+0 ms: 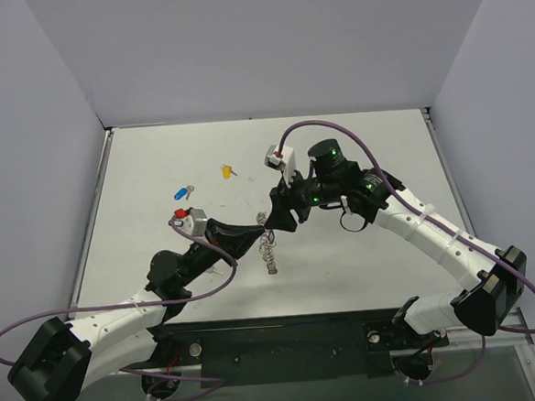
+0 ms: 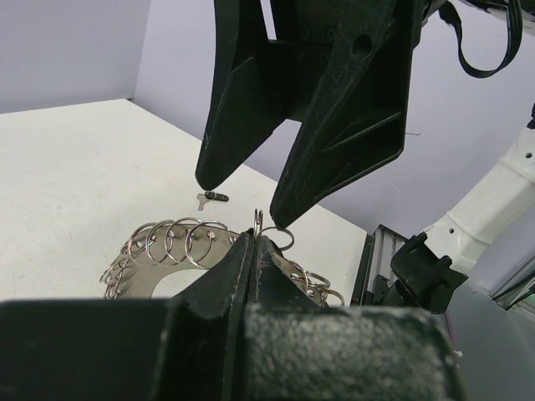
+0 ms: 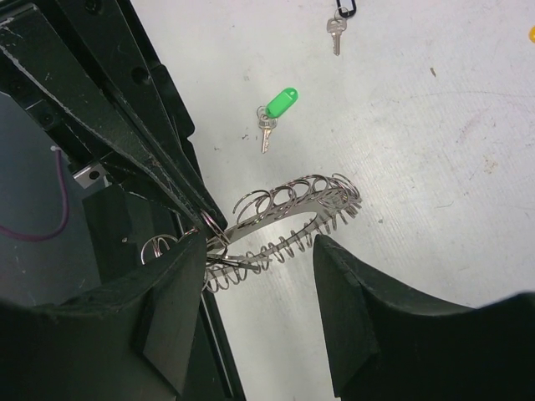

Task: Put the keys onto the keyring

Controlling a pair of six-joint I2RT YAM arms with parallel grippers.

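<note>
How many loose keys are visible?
5: yellow key far-side, blue key left of it, green key near the keyring, dark-headed keys past the green one and beyond the right gripper. Others may be hidden.

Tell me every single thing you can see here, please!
yellow-headed key: one, yellow and silver, on the far part of the table.
blue-headed key: one, blue and silver, on the table left of the yellow one.
green-headed key: one, green and silver, on the table just beyond the keyring.
black-topped keys: two, silver, on the table, one past the green key and one beyond the right tool.
keyring: one, silver and coiled, pinched by the left tool.
table: one, white, under everything.
left tool: one, black, shut on the keyring.
right tool: one, black, open, tips right at the keyring.
</note>
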